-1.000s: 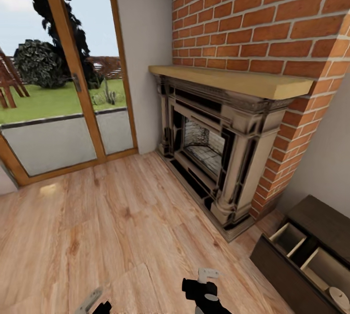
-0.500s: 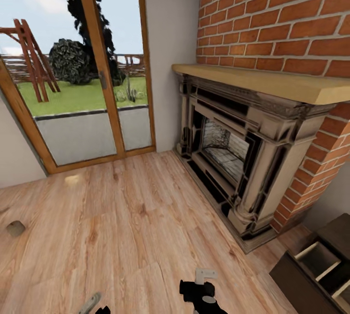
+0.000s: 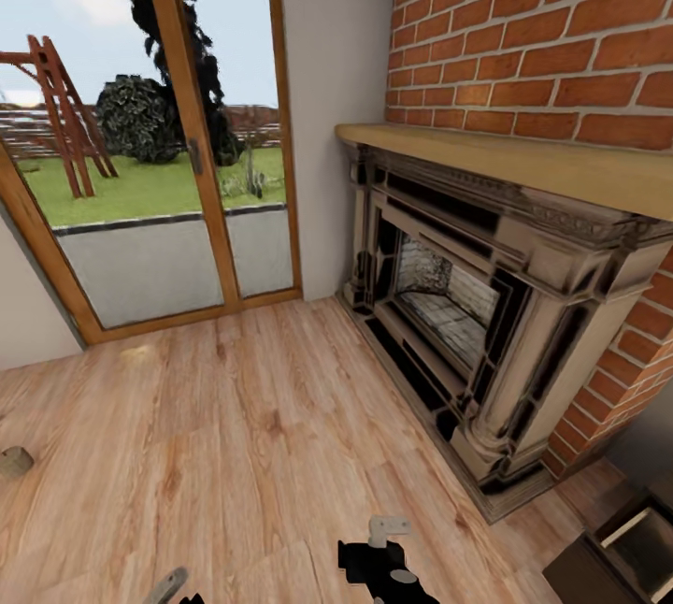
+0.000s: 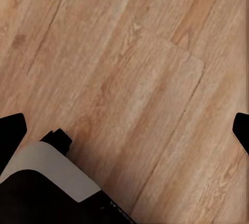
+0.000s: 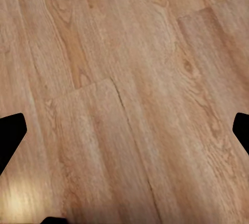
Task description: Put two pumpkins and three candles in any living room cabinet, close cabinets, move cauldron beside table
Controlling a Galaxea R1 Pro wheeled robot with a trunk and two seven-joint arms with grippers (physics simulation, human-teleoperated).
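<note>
Wood-plank floor (image 3: 234, 436) of living room, brick fireplace (image 3: 467, 305) at right, glazed patio door (image 3: 140, 165) at upper left.

Left gripper (image 4: 124, 130) and right gripper (image 5: 124, 130): fingertips spread wide at frame edges, released, nothing between them, bare planks below. Cabinet (image 3: 622, 553) at lower right corner of head view, one drawer open with pale interior. One small grey stubby item, a likely candle (image 3: 13, 462), lies on floor at left edge, well apart from cabinet.
</note>
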